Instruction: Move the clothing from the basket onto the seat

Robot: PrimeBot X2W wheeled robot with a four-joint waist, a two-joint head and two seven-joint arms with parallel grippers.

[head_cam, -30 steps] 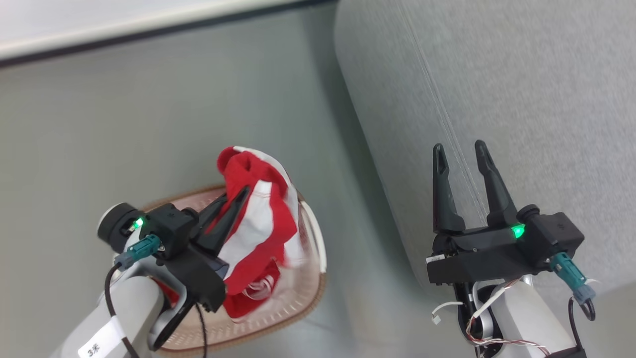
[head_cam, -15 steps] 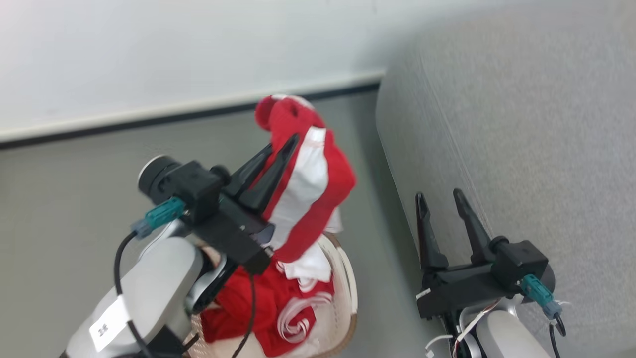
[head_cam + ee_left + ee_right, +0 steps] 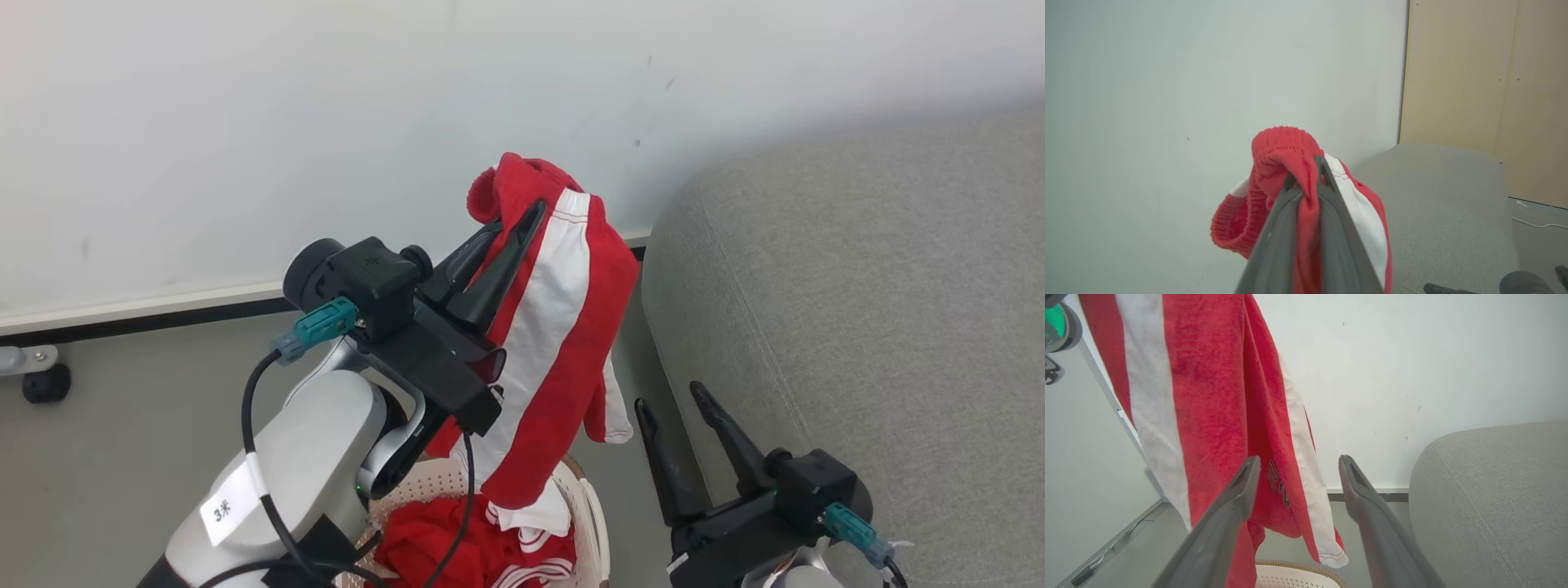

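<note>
We are holding a garment [image 3: 563, 327] above the basket [image 3: 594, 510].
Our left gripper [image 3: 516, 222] is pinching its bunched top, and it is hanging straight down. The seat [image 3: 857, 310] is lying to the right, nearer our right gripper [image 3: 669, 398], whose fingers are standing spread.

My left gripper [image 3: 518, 219] is up high, in front of the wall [image 3: 326, 122]. A piece of clothing [image 3: 563, 327] hangs down from it. The basket [image 3: 589, 506] sits on the floor [image 3: 122, 457] under that piece, with more clothes [image 3: 441, 539] inside. The seat [image 3: 857, 310] is to the right of the basket. My right gripper [image 3: 669, 394] is down low, between basket and seat.
</note>
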